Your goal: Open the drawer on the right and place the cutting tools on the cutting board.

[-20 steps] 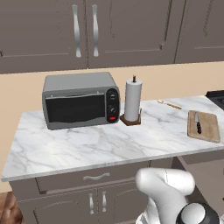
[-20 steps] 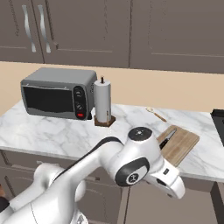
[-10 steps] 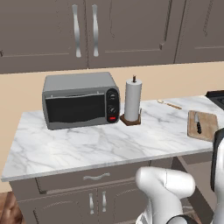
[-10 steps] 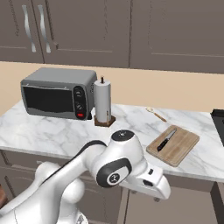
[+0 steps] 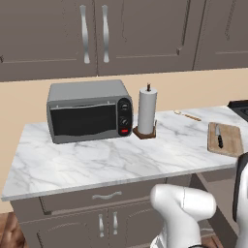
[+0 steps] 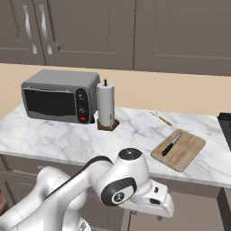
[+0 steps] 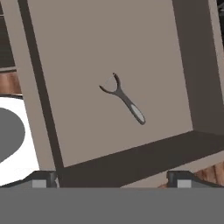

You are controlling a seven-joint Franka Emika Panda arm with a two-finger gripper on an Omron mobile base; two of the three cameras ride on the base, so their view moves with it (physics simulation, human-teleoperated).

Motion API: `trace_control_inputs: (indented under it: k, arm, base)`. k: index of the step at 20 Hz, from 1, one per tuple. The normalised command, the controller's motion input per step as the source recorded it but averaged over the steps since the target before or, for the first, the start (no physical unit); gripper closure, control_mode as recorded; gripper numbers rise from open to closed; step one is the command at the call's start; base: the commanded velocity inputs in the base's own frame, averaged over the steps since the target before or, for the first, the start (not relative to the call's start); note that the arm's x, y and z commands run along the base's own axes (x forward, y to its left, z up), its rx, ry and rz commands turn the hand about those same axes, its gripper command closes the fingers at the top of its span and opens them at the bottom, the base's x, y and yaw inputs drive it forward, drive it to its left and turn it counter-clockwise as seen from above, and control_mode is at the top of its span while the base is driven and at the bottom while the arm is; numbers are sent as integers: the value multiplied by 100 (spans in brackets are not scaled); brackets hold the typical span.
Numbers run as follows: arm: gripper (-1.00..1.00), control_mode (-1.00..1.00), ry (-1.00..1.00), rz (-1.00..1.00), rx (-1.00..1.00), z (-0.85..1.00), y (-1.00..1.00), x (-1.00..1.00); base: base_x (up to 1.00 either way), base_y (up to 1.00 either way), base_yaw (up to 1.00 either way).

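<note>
One forked tool lies alone near the middle of the open drawer; above that drawer the pincer hangs spread wide, holding nothing. On the worktop, a knife rests on the cutting board.

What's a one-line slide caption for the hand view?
Open gripper above the open drawer, a dark forked tool lying alone on its floor.

You have the knife lying on the cutting board near the worktop's right edge; a forked tool lies mid-floor in the open drawer.
</note>
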Motion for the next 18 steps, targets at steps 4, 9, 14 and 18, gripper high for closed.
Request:
trace_control_inputs:
  k: [4, 9, 14, 18]
  arm:
    - [-100, -100, 0, 8, 18, -38, 0, -12]
    - [-100, -100, 0, 2, 8, -38, 0, 9]
    - [-100, -100, 5, 0, 1, -37, -6, 12]
    - [-100, -100, 4, 0, 0, -39, -18, 0]
  base:
    - [0, 0, 0]
    - [0, 0, 0]
    - [0, 0, 0]
    - [0, 0, 0]
